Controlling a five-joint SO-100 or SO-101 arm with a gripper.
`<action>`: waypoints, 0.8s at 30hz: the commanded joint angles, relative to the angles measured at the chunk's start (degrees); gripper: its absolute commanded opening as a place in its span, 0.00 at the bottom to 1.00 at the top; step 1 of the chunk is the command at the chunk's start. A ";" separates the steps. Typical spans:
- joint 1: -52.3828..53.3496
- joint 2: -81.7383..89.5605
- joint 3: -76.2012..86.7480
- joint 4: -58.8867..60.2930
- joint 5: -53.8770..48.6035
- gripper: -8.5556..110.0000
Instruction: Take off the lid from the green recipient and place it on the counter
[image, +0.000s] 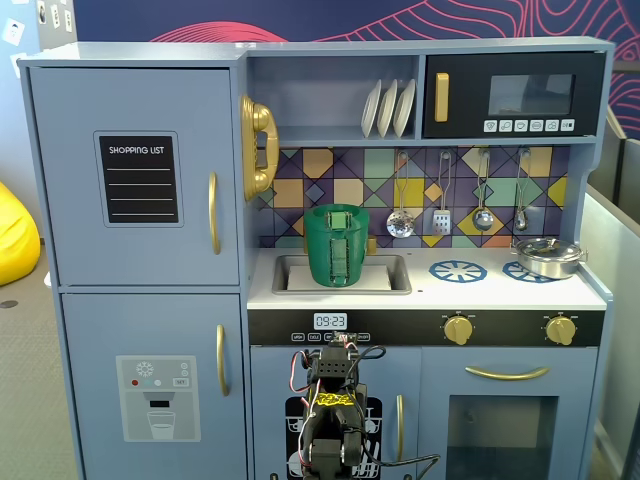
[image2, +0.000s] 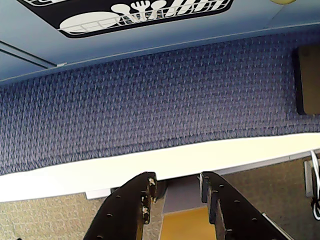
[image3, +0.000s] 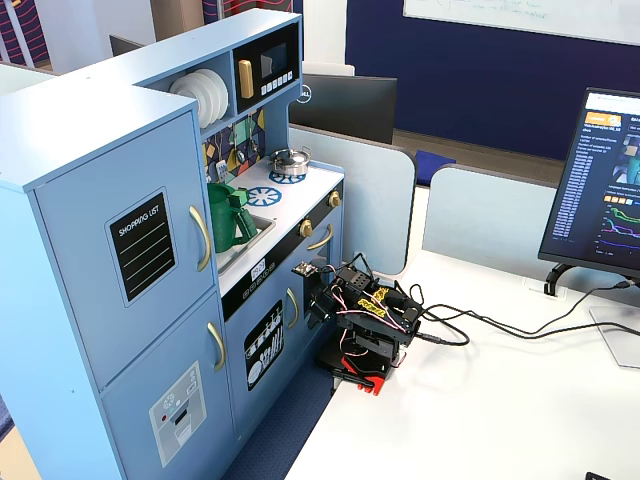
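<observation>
Resting folded, my gripper (image2: 176, 187) hung parted and empty; lid (image: 337, 209) sat on green recipient (image: 337, 250) far above, untouched.

The end effector (image2: 176, 187) rises from the bottom edge, its two dark fingers (image2: 131, 202) apart with nothing between them. Beyond lies blue patterned carpet (image2: 150, 105), a white table edge (image2: 125, 167), and a blue cabinet panel (image2: 150, 37) bearing a black-and-white dish-rack print (image2: 145, 12).
</observation>
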 joint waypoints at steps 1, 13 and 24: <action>0.62 -0.79 0.70 5.10 3.87 0.07; 4.13 -11.78 -31.99 -41.48 -4.13 0.09; 3.60 -27.77 -46.32 -59.94 -4.48 0.41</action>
